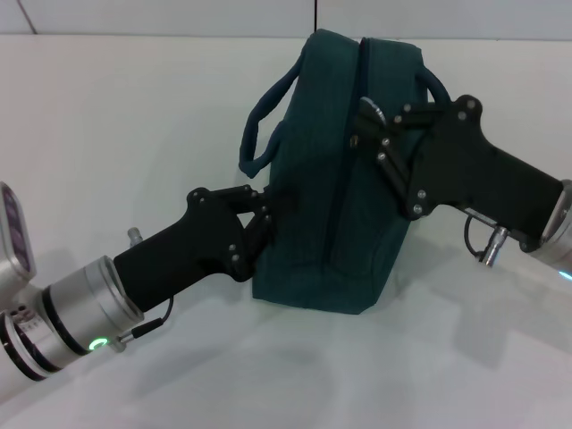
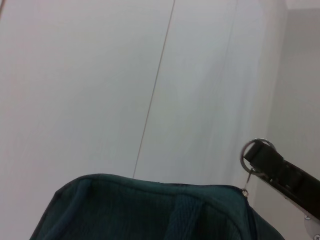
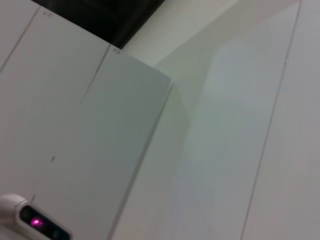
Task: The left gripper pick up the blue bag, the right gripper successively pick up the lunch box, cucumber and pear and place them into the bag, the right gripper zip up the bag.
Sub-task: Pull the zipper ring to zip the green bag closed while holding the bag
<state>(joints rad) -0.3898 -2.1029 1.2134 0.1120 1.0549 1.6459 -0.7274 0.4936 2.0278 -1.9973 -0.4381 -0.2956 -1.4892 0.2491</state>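
on a white tabletop [image 1: 107, 134], the blue bag [image 1: 326, 206] stands upright between two arms, its zipper seam running over the top and down the near end. the left claw [image 1: 268, 213], on the silver arm with the green ring light, is pressed against the bag's left side panel and appears pinched on a fold of the fabric. the right claw [image 1: 368, 121], on the black arm reaching in from the right, sits at the upper part of the zipper line; in the left wrist view its fingers [image 2: 280, 167] are closed on the metal pull ring [image 2: 251, 150] at the bag's top edge.

lunch box, cucumber and pear are nowhere on show (presumably already inside), so this reads as the zipping stage. to do it well, the pull should travel along the line of the teeth, not away from the bag, while the left claw holds firm so the soft fabric stays taut and the bag does not tip or slide. a kink at the corner where the seam bends is the likeliest snag.

the left arm lies low, angled up from the near left; the right forearm slopes up from the right with its claw turned in towards the bag's top.
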